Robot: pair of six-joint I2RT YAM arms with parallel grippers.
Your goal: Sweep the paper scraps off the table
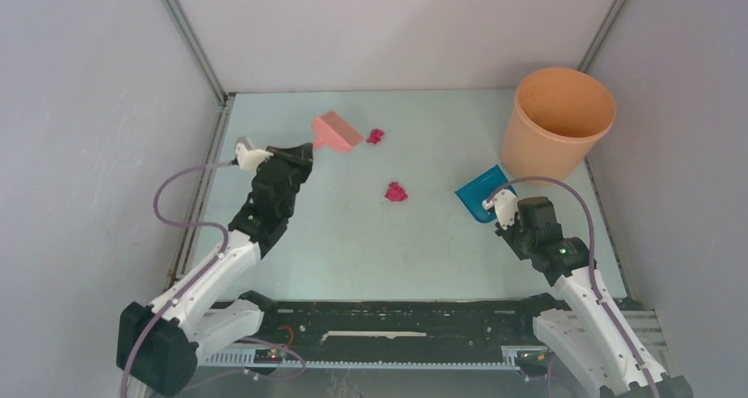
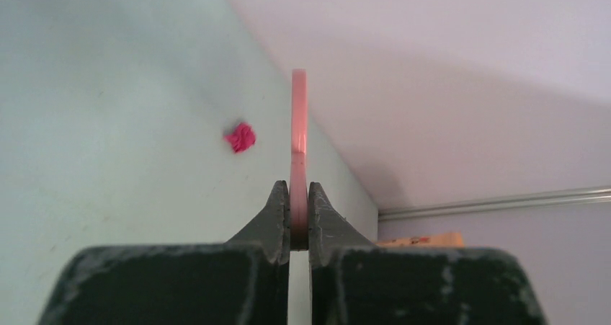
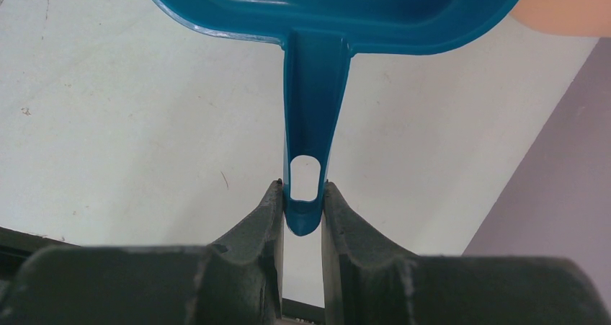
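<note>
Paper scraps (image 1: 396, 191), two magenta wads, lie on the pale green worktop (image 1: 353, 248): one near the middle, the other (image 1: 376, 136) farther back, just beside the head of a pink brush (image 1: 336, 133). The left gripper (image 1: 304, 148) is clamped tight on the brush's thin handle, which the left wrist view shows edge-on between the jaws. To the right, well apart from both wads, the right gripper (image 1: 501, 206) pinches the tip of a blue dustpan's (image 1: 483, 192) handle, jaws partly closed around it. An orange bucket (image 1: 557, 123) stands at the far right corner.
</note>
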